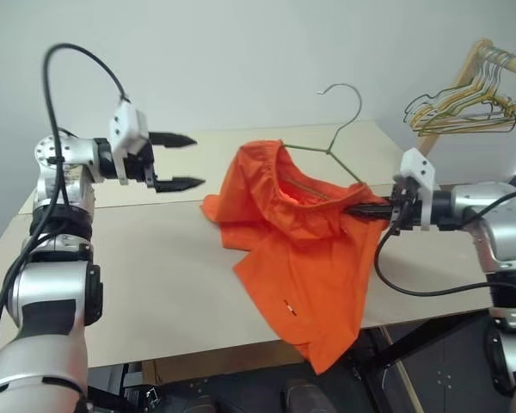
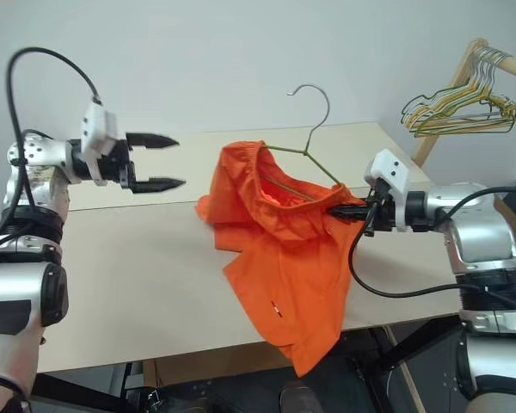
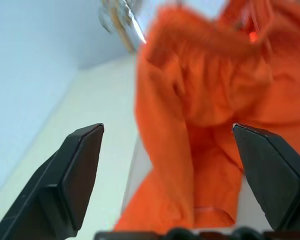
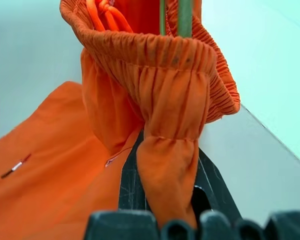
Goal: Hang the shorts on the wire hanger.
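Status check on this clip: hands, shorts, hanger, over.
Left hand open, clear of the cloth. Right hand shut on the shorts at the waistband. Wire hanger inside the waistband, hook out. Nothing in the way.

Both arms are built of silver-grey metal segments with black joint bands. A white camera block sits on each wrist. Thick black cables loop from the wrists back along the forearms. The left gripper (image 1: 175, 161) and right gripper (image 2: 342, 211) each have two black, tapered fingers.
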